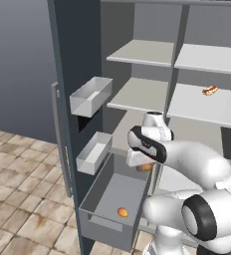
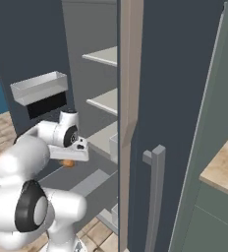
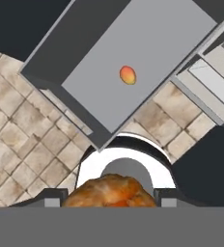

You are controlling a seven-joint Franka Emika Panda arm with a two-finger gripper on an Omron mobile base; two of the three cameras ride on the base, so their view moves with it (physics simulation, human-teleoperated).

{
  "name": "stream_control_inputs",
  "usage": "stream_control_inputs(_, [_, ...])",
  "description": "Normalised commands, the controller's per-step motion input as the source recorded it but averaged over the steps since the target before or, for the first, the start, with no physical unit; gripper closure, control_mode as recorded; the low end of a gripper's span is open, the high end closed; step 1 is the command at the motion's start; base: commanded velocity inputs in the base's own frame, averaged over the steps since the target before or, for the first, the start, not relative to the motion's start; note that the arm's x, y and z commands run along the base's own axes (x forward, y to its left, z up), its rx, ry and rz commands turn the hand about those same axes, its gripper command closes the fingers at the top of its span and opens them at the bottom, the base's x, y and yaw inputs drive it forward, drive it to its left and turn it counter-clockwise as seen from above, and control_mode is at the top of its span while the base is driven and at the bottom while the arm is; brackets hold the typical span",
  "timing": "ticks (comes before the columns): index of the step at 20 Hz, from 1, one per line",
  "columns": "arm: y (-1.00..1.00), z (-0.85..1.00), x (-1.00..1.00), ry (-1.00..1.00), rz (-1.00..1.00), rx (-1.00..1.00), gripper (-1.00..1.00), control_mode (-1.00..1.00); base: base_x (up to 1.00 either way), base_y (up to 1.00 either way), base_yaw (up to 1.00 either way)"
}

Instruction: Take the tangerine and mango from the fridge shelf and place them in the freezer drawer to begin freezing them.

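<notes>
The tangerine (image 3: 109,192), a bumpy dull-orange ball, sits closest to the hand camera, clamped between the gripper's (image 3: 109,200) jaws, which are closed tight on it. Below it the freezer drawer (image 1: 100,191) stands pulled out over the tiled floor (image 1: 18,199), and the mango (image 3: 128,75) lies on the drawer's grey bottom. A hot dog (image 1: 210,90) rests on a fridge shelf (image 1: 197,107) above.

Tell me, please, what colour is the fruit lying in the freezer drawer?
Yellow-orange with a reddish blush; the mango shows best in the hand view.
</notes>
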Motion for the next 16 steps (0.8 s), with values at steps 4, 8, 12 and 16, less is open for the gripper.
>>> stream_control_inputs(4, [0.19,-0.81,0.39,0.04,0.00,0.00,1.00,-1.00,0.00,0.00,0.00])
stream_control_inputs(8, [0.02,-0.82,0.32,0.02,0.00,0.00,1.00,-1.00,0.00,0.00,0.00])
stream_control_inputs(12, [0.05,-0.73,0.27,0.01,0.00,-0.01,1.00,-1.00,0.00,0.00,0.00])
stream_control_inputs(16, [0.06,-0.48,0.13,0.00,0.00,0.00,1.00,-1.00,0.00,0.00,0.00])
